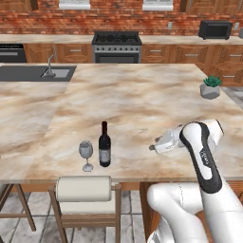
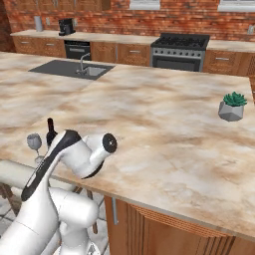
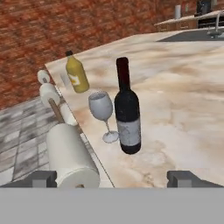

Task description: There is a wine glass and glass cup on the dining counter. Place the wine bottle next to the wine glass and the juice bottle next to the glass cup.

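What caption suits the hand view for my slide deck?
Open gripper faces the wine bottle standing beside the wine glass, juice bottle beyond.

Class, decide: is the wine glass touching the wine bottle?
Apart. The left base view shows counter between the wine glass and the wine bottle.

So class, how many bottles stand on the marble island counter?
2. The slim dark wine bottle stands upright beside the clear stemmed wine glass near the counter's edge; the squat yellow juice bottle stands farther along that edge.
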